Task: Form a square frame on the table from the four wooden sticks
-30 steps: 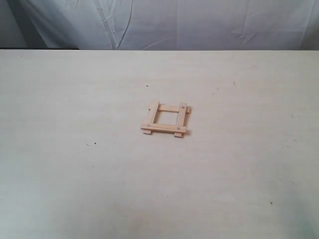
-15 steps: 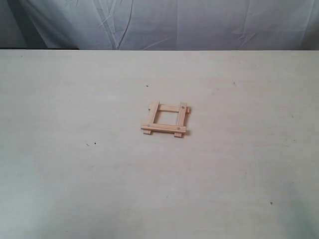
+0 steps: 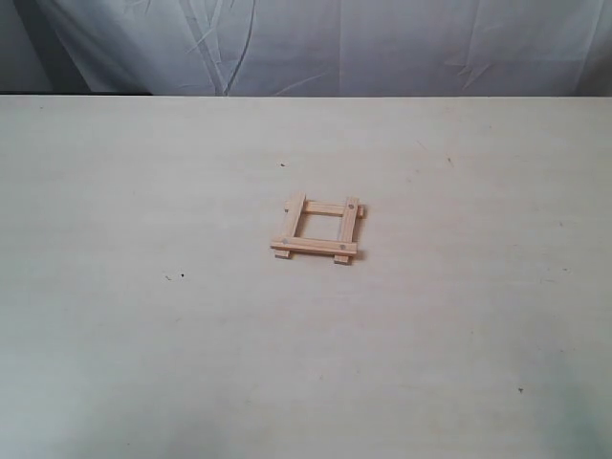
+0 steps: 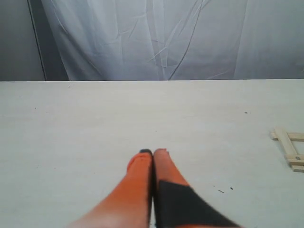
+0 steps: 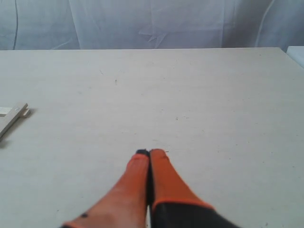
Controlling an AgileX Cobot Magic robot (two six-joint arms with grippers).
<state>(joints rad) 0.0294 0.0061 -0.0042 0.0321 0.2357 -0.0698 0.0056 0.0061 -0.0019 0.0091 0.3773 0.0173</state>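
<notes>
White cloth (image 3: 382,48) hung behind the table (image 3: 143,363). Near its middle, four sticks (image 3: 314,247) lay overlapped at the corners as a square frame (image 3: 349,228). Left tool (image 4: 153,152) and right tool (image 5: 149,152) were closed, empty, well apart from it.

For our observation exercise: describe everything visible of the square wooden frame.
The square frame is four flat strips of pale wood, overlapping at the corners with ends poking past, small dark dots near three corners. The nearest strip lies over both side strips. It rests flat near the middle of the table, nothing else touching it.
</notes>
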